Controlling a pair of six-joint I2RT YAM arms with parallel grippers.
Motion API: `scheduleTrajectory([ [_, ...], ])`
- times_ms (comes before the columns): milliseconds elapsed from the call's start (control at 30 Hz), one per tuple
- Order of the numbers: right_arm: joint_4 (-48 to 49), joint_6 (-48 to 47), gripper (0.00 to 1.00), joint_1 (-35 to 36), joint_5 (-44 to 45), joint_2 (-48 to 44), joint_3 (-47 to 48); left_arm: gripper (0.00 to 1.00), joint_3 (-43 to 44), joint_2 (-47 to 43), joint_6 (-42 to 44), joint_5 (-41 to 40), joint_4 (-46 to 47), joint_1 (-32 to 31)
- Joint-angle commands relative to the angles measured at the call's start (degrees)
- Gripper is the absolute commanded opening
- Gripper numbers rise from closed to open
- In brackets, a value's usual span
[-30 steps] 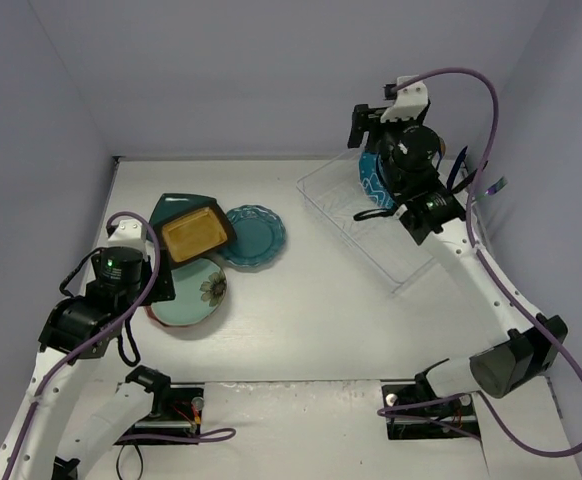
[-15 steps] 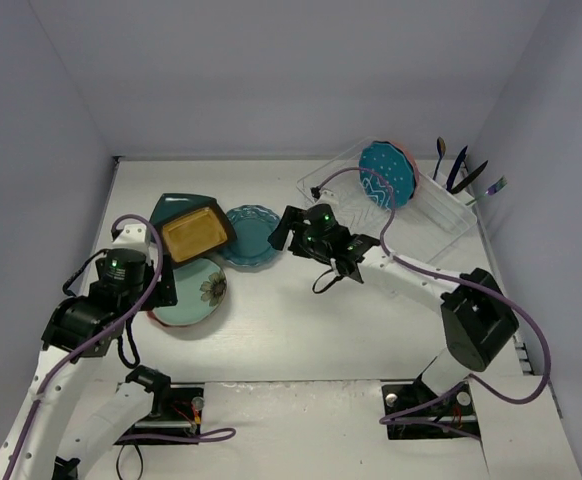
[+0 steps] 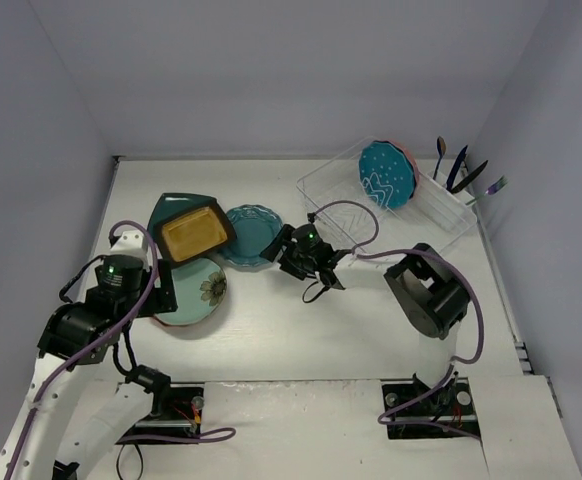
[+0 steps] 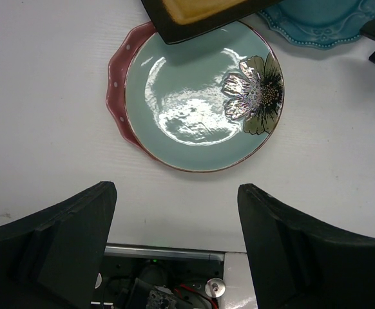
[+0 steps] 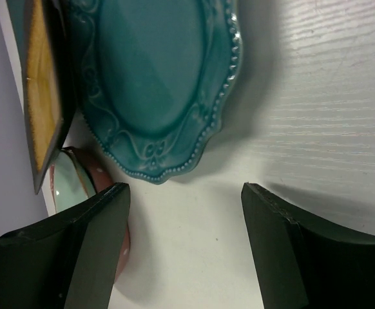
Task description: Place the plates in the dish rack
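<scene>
Right gripper (image 5: pixel 184 193), spread wide, just beside teal plate (image 5: pixel 155 84); left gripper (image 4: pixel 176 190), spread wide, above mint plate (image 4: pixel 194 103); dotted plate (image 3: pixel 386 175) on edge in rack (image 3: pixel 411 235).

Glossy glazed mint plate (image 4: pixel 200 106), clear, probably plastic rack (image 3: pixel 391 215)

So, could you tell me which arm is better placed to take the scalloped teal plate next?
Right: the right tool, open, faces the rim of the scalloped teal plate; the left tool hangs over the mint flower plate.
</scene>
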Motion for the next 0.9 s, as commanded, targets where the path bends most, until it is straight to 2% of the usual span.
scheduleTrajectory([
  [0,11.64,3.90,0.70,-0.47,-0.20,1.42,-0.74,0.76,1.67,0.15,-1.11,0.12,0.13,-0.16],
  [167,13.34,6.36,0.69,-0.73,0.06,2.49,-1.80,0.76,1.75,-0.55,-1.19,-0.32,-0.92,-0.25],
  [200,17.17,6.53,0.69,-0.73,0.15,5.45,-1.71,0.76,1.67,-0.72,-1.20,-0.49,-1.19,-0.25],
  [433,20.72,10.84,0.68,-1.26,2.17,10.31,-2.15,0.76,2.28,-1.17,-1.20,-1.28,-2.42,-0.16],
  [533,20.90,12.60,0.61,-1.35,3.13,11.45,-2.50,0.76,2.81,-1.60,-1.11,-1.63,-2.77,-0.25],
  [633,20.02,13.65,0.48,-1.70,5.24,12.24,-3.03,0.76,2.63,-1.87,-1.11,-1.64,-2.77,-0.25],
  [667,20.02,14.00,0.37,-1.87,5.59,12.59,-3.81,0.76,2.55,-2.04,-1.19,-1.64,-2.77,-0.25],
  [733,20.28,14.53,0.26,-2.31,6.30,12.68,-4.70,0.76,2.46,-1.96,-1.20,-1.55,-2.86,-0.25],
  [767,20.72,14.62,0.15,-2.40,6.47,12.60,-5.22,0.76,2.46,-1.96,-1.20,-1.37,-2.86,-0.25],
  [867,20.72,13.75,0.00,-2.93,6.56,11.37,-6.98,0.76,2.54,-2.04,-1.20,-1.28,-2.69,-0.25],
])
